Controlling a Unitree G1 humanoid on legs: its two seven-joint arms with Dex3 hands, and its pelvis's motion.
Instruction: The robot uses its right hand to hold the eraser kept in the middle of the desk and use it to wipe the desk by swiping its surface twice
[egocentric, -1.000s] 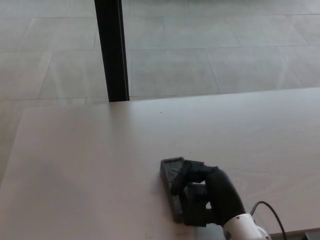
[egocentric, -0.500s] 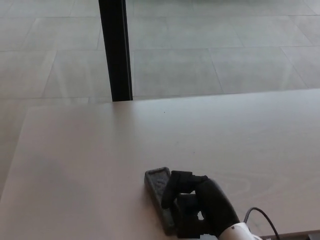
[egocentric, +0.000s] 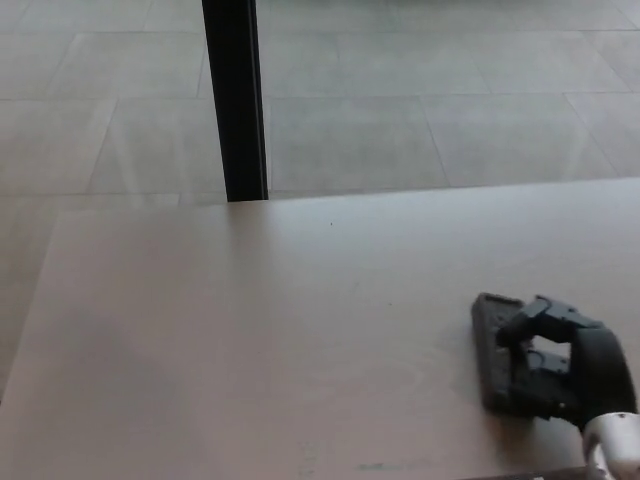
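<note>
The right hand (egocentric: 570, 365) sits in the lower right of the frame, its fingers closed around the dark eraser (egocentric: 495, 350). The eraser lies flat on the desk (egocentric: 250, 330). To wipe well, I think the hand should press the eraser flat and slide it straight, without tipping it. The left hand is not in the picture.

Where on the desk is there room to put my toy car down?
The desk is bare from its left edge to the eraser. The near right corner is crowded, where the right hand holds the eraser.
</note>
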